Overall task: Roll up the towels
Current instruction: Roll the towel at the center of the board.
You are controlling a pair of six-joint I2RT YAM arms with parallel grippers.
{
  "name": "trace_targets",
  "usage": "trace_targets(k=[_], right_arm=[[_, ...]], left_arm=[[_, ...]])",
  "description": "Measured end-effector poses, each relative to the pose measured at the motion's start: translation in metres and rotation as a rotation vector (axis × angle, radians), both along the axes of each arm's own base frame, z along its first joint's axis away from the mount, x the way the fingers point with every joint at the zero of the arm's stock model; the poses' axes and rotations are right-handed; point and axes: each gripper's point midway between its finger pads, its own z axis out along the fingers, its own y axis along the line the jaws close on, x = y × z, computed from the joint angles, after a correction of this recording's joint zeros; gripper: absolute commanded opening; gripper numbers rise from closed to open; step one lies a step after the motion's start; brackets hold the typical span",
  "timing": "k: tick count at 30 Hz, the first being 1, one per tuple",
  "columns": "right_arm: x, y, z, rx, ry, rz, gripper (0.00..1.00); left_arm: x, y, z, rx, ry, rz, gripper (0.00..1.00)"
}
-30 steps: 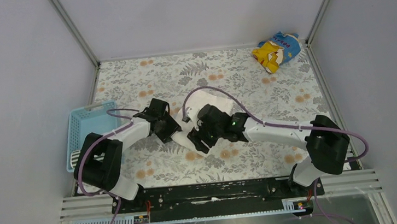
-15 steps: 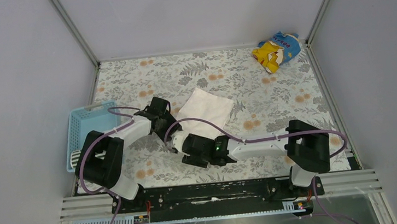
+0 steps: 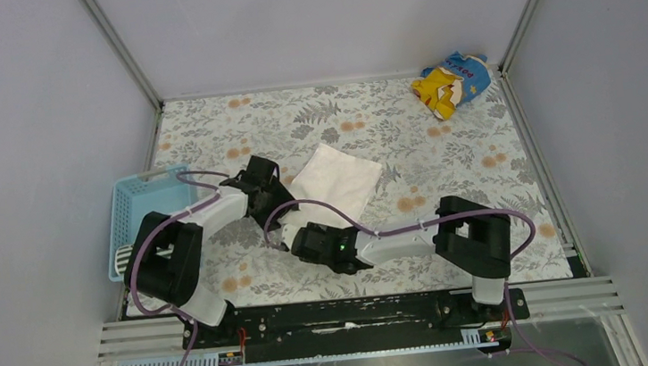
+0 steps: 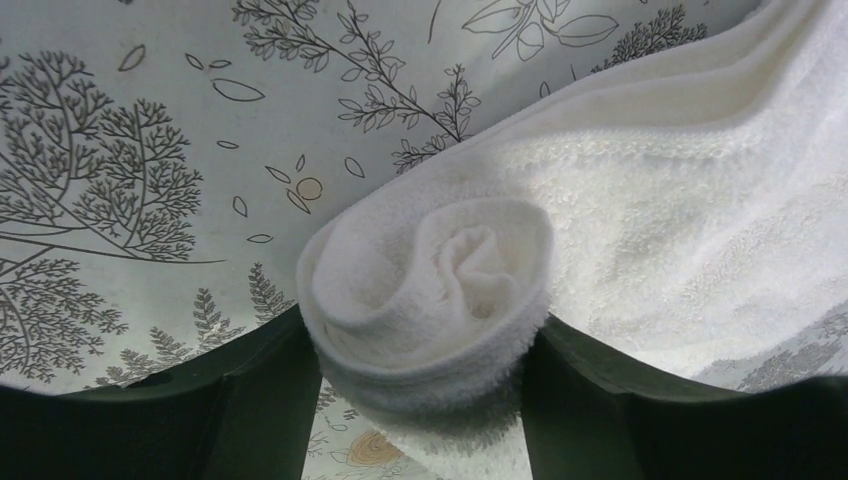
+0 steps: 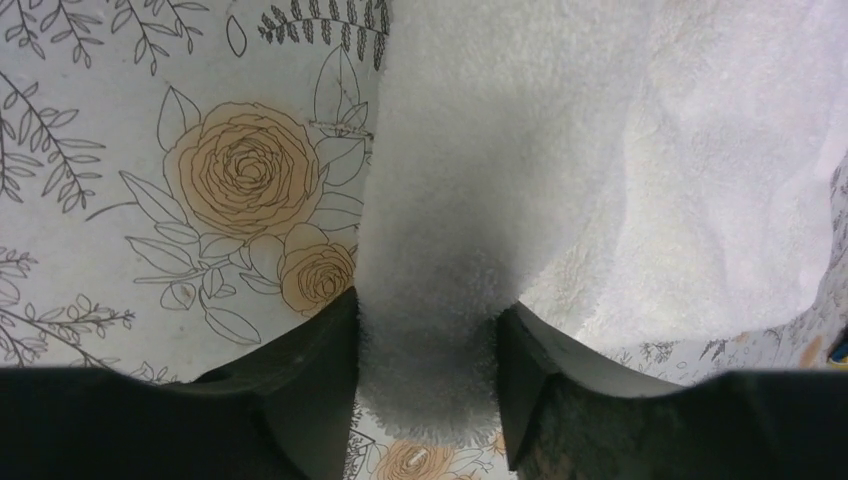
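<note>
The large white terry towel (image 3: 338, 180) lies spread on the flowered table, its near end wound into a roll (image 4: 430, 270). My left gripper (image 3: 272, 208) sits at the roll's left end, and its fingers (image 4: 270, 400) press both sides of the spiral. From the near side my right gripper (image 3: 301, 239) reaches in, and the roll (image 5: 450, 200) fills the gap between its fingers (image 5: 310, 390), which touch it on each side. The black-and-white striped towel (image 3: 121, 254) shows at the near left corner of the blue basket (image 3: 139, 205).
A yellow-and-blue printed cloth (image 3: 451, 81) lies crumpled in the far right corner. The blue basket stands against the left wall beside my left arm. Grey walls enclose the table on three sides.
My right arm has come down to the near end of the roll and closed in on it. The left gripper stayed at the roll, its jaws slightly wider.
</note>
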Motion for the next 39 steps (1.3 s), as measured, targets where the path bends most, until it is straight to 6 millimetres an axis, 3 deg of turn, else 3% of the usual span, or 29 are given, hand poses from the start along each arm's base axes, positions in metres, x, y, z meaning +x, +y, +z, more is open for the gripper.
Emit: trace_targets(k=[6,11,17,22,29,39], right_arm=[[0.0,0.003,-0.004,-0.011,0.014,-0.01,0.24],[-0.002,0.008,-0.003,0.07,0.141,-0.008,0.11],[-0.005,0.025,0.002,0.287,0.43,0.0,0.1],[-0.016,0.038,0.011,0.463,0.663,0.011,0.11],[-0.018,0.038,0.014,0.652,0.93,-0.026,0.12],[-0.015,0.039,0.012,0.766,1.154,-0.054,0.14]], left_arm=[[-0.002,0.008,0.005,0.04,-0.003,0.006,0.8],[0.006,0.029,0.039,0.043,-0.101,0.074,0.91],[0.003,0.056,0.066,0.035,-0.193,0.153,0.98],[-0.015,0.053,0.065,-0.002,-0.183,0.131,1.0],[-0.037,0.036,0.054,-0.089,-0.132,0.083,0.98],[-0.036,0.011,0.042,-0.129,-0.103,0.035,0.92]])
